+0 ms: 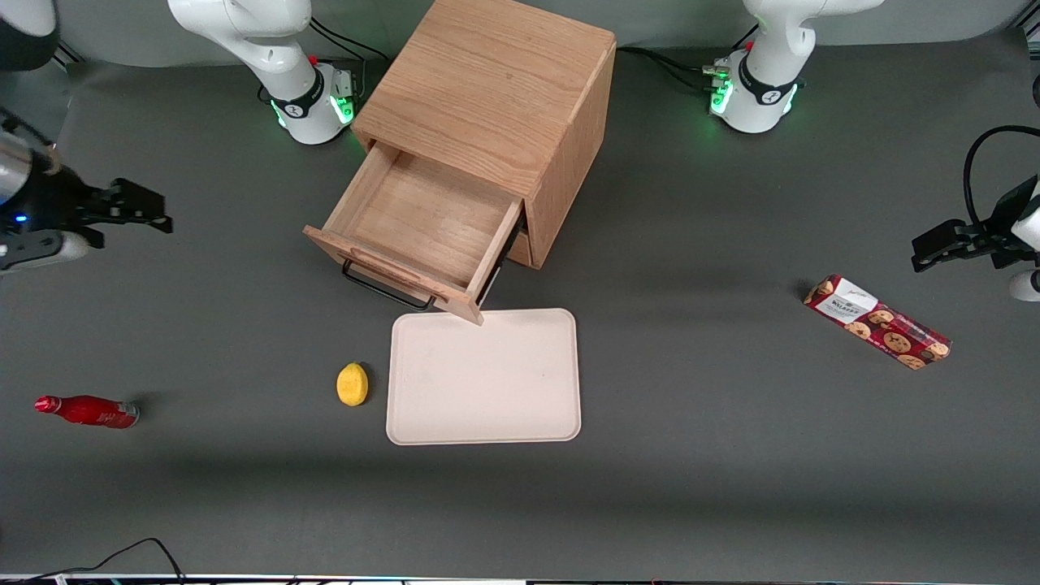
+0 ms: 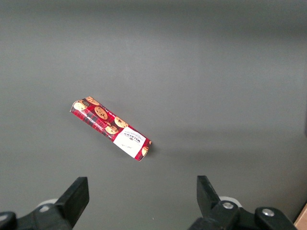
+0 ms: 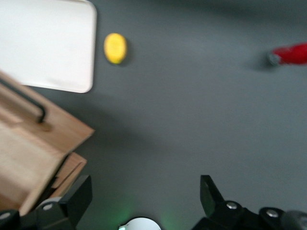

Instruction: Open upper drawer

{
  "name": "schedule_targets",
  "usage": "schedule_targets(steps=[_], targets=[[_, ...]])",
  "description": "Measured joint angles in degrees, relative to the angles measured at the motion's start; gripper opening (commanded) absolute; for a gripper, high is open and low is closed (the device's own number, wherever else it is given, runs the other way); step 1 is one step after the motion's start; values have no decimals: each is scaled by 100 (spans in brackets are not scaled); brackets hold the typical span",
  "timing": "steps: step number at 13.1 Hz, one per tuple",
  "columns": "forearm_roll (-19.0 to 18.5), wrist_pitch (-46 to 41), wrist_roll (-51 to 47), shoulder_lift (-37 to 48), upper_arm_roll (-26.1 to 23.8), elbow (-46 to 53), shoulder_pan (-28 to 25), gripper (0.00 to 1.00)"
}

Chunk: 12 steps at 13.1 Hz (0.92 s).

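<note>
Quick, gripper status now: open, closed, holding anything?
Gripper: open, holding nothing, off toward the working arm's end of the table, clear of the pulled-out upper drawer.

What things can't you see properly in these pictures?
- Lower oak drawer front: front view, almost wholly hidden under the pulled-out light oak upper drawer.
- Thin black metal bar handle: front view, partly hidden by the drawer's front board.
- Red bottle: right wrist view, blurred and cut off by the edge.
- Right arm's gripper: open over bare table toward the working arm's end; its arm is cut off.
</note>
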<state>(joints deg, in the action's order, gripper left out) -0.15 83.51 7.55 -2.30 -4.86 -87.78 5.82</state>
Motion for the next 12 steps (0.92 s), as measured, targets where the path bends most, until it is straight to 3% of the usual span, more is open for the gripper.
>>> schedule_targets(steps=[4, 12], targets=[[-62, 488, -1, 279, 46, -689, 287, 100], [-64, 616, -2, 382, 114, -706, 286, 100]])
